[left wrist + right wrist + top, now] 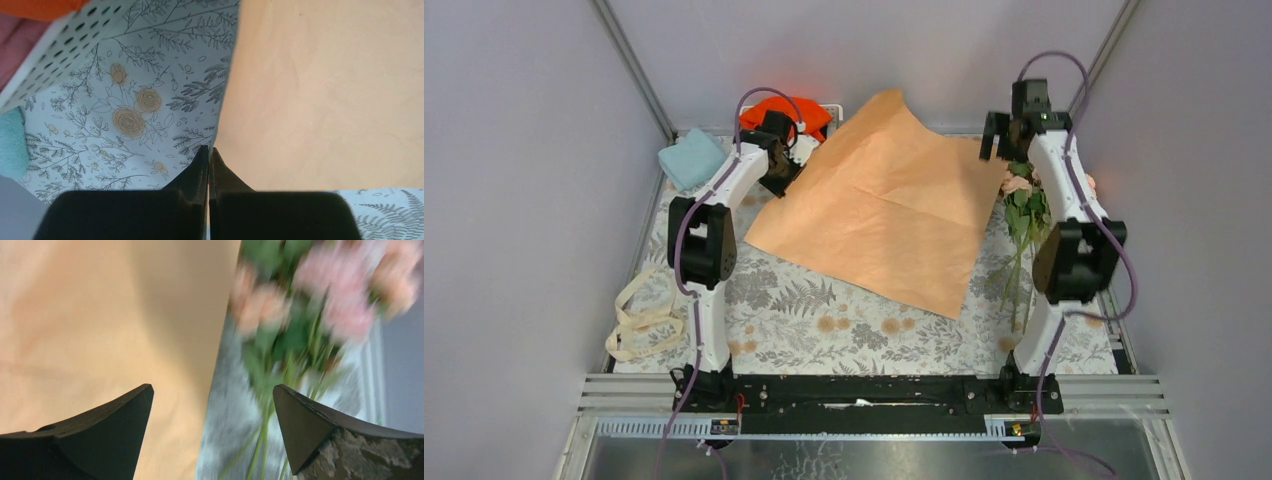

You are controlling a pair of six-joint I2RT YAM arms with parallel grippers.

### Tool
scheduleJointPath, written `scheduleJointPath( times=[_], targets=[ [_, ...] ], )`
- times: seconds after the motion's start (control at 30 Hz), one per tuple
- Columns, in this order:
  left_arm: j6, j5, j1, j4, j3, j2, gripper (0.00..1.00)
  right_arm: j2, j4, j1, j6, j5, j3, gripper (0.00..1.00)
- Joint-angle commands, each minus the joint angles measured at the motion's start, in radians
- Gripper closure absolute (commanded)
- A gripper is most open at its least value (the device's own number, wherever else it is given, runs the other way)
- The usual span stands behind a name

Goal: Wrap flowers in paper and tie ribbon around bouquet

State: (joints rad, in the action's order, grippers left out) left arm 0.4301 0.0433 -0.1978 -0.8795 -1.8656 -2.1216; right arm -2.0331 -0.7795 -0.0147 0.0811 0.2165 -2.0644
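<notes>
Paper [884, 195] is partly lifted off the surface [824, 310], peach face up. It looks thin, light and floppy, so pinch an edge. Flowers [1022, 210] lie just beside its right edge. Blooms look fragile, so take the stems. Right gripper [212, 395] is wide open and empty above them. Left gripper [209, 150] is shut at the paper's left edge, pinching it.
</notes>
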Motion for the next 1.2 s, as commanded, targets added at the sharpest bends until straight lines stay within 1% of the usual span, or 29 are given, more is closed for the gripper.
scheduleJointPath(
  times=[0.0,0.03,0.07,0.13,0.2,0.3,0.33,0.37,0.4,0.43,0.5,0.63,0.73,0.77,0.8,0.83,0.9,0.93,1.0,1.07,1.13,1.17],
  targets=[
    [0.045,-0.037,0.008,0.078,0.041,0.045,1.0,0.415,0.191,-0.033,0.145,-0.201,0.544,0.05],
    [0.061,-0.039,0.008,0.087,0.05,0.049,1.0,0.46,0.223,-0.049,0.15,-0.226,0.657,0.06],
    [0.084,-0.039,0.008,0.097,0.062,0.056,1.0,0.487,0.229,-0.085,0.146,-0.247,0.707,0.07],
    [0.144,-0.054,0.008,0.124,0.099,0.077,1.0,0.491,0.194,-0.155,0.135,-0.268,0.759,0.11],
    [0.212,-0.058,0.008,0.151,0.138,0.107,1.0,0.474,0.171,-0.259,0.127,-0.296,0.803,0.14],
    [0.276,-0.053,0.005,0.216,0.203,0.148,1.0,0.433,0.228,-0.422,0.142,-0.272,0.878,0.15],
    [0.285,-0.06,0.003,0.23,0.212,0.153,1.0,0.41,0.256,-0.472,0.134,-0.283,0.893,0.15],
    [0.287,-0.071,0.002,0.238,0.212,0.15,1.0,0.381,0.256,-0.518,0.122,-0.263,0.893,0.15],
    [0.286,-0.083,0.001,0.243,0.207,0.146,1.0,0.348,0.24,-0.563,0.124,-0.209,0.887,0.16],
    [0.287,-0.096,0.001,0.251,0.205,0.14,1.0,0.321,0.234,-0.598,0.128,-0.17,0.887,0.16],
    [0.309,-0.115,0.001,0.269,0.21,0.135,1.0,0.288,0.262,-0.646,0.152,-0.166,0.918,0.17],
    [0.4,-0.147,0.005,0.326,0.221,0.132,1.0,0.238,0.315,-0.732,0.204,-0.211,0.98,0.19],
    [0.425,-0.191,0.007,0.361,0.169,0.1,1.0,0.18,0.365,-0.827,0.244,-0.337,1.004,0.2],
    [0.418,-0.206,0.006,0.361,0.141,0.085,0.92,0.163,0.381,-0.862,0.259,-0.376,1.0,0.2],
    [0.409,-0.222,0.006,0.36,0.112,0.072,0.63,0.153,0.399,-0.905,0.276,-0.419,0.987,0.21],
    [0.397,-0.231,0.006,0.36,0.091,0.064,0.5,0.147,0.419,-0.936,0.289,-0.458,0.975,0.21],
    [0.358,-0.245,0.006,0.359,0.054,0.062,0.14,0.152,0.458,-0.982,0.309,-0.541,0.944,0.21],
    [0.337,-0.248,0.006,0.357,0.046,0.068,0.03,0.165,0.473,-0.994,0.312,-0.576,0.928,0.21],
    [0.298,-0.248,0.006,0.35,0.056,0.096,0.01,0.21,0.479,-0.996,0.307,-0.627,0.898,0.2],
    [0.268,-0.229,0.008,0.329,0.107,0.149,0.01,0.272,0.442,-0.976,0.281,-0.593,0.878,0.17],
    [0.243,-0.198,0.009,0.316,0.186,0.227,0.02,0.345,0.402,-0.908,0.279,-0.553,0.89,0.16],
    [0.226,-0.18,0.011,0.315,0.235,0.287,0.01,0.388,0.394,-0.852,0.291,-0.525,0.911,0.16]
  ],
)
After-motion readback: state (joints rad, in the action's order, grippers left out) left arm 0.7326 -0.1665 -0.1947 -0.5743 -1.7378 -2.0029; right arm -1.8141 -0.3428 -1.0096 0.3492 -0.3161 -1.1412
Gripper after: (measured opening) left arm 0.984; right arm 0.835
